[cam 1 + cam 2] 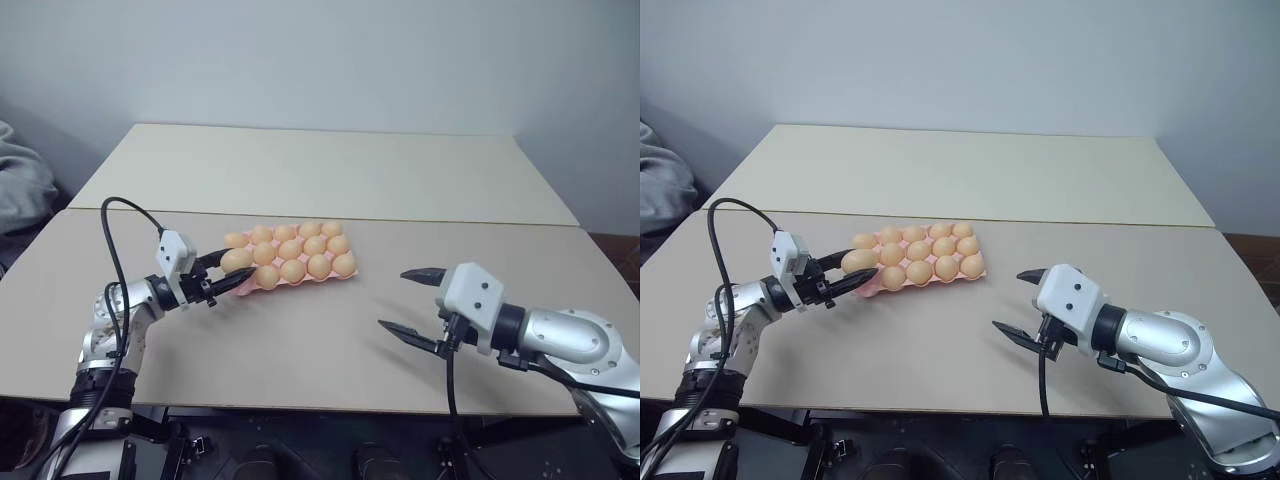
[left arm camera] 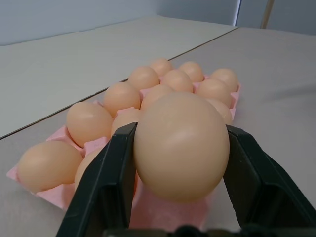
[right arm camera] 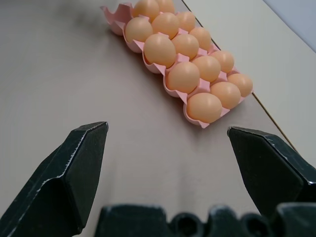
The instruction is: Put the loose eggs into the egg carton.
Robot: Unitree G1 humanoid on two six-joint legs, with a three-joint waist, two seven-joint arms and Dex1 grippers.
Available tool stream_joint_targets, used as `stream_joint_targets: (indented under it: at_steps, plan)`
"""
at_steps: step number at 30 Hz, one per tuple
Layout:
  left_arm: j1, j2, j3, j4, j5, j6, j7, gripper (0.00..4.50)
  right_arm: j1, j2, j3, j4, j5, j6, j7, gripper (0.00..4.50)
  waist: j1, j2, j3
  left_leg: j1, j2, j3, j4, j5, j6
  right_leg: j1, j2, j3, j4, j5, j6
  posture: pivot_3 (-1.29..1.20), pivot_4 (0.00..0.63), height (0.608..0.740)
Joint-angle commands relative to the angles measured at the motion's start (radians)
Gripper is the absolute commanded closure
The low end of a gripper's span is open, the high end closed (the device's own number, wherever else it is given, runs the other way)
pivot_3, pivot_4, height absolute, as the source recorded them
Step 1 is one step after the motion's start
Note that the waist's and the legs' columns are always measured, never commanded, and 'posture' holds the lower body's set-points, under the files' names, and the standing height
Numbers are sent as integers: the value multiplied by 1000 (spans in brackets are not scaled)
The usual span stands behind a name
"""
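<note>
Two tan tables (image 1: pixel 320 330) sit pushed together by a plain grey wall. On the near one lies the pink egg carton (image 1: pixel 268 285), and its cups are almost all full of eggs (image 1: pixel 305 251). At the carton's near left corner, the left gripper (image 1: pixel 228 276) pinches one egg (image 1: pixel 237 260) between its black fingers. Well off to the right, the right gripper (image 1: pixel 412 302) hangs over bare table, fingers spread wide with nothing in them.

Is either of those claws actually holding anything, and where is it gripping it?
The left gripper holds one egg, its two fingers pressing on the egg's opposite sides, near the egg carton. The right gripper is open and empty.
</note>
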State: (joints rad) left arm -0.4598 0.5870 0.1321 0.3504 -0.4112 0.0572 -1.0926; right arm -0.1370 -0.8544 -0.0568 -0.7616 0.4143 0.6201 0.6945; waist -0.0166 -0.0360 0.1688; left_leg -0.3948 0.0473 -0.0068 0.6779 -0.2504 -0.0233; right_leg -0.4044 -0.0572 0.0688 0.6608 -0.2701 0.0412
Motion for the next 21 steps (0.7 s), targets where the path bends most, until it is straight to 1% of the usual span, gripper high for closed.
stream_joint_targets:
  at_steps: [1,2,3,6,7,10,15,18,21]
  plan:
    - [-20,7,0,10,15,-41,-21,1539,6,-4,-42,-50,0,9,-18,0,0,0,0,0,0,0,0,0,0,0,0,0,0,0,0,0,150,740]
    - [-18,9,3,7,10,-37,-32,1358,8,-4,-44,-52,1,11,-20,0,0,0,0,0,0,0,0,0,0,0,0,0,0,0,0,0,150,740]
    - [-15,10,6,4,6,-37,-41,1076,9,-5,-46,-54,2,12,-21,0,1,0,0,0,0,0,0,0,0,0,0,0,0,0,0,0,150,740]
    - [-12,7,20,-5,11,-43,-24,122,9,-6,-47,-53,2,12,-22,0,2,0,0,0,0,0,0,0,0,0,0,0,0,0,0,0,150,740]
    - [-12,6,22,-5,12,-45,-18,52,9,-6,-48,-52,2,12,-22,0,2,0,0,0,0,0,0,0,0,0,0,0,0,0,0,0,150,740]
    - [-9,1,36,-17,-1,-50,-6,52,9,-7,-45,-49,0,9,-20,0,2,0,0,0,0,0,0,0,0,0,0,0,0,0,0,0,150,740]
    - [39,29,58,-74,-18,-35,-19,52,4,-9,-42,-44,0,3,-15,0,-1,0,0,0,0,0,0,0,0,0,0,0,0,0,0,0,150,740]
    - [111,77,100,-164,-61,7,-47,52,2,-11,-48,-47,6,2,-10,0,-6,0,0,0,0,0,0,0,0,0,0,0,-1,0,0,0,150,740]
    - [213,150,166,-273,-127,63,-90,52,2,-16,-59,-46,15,-3,4,0,-7,0,0,0,1,0,-1,0,0,-1,0,0,0,0,0,0,150,740]
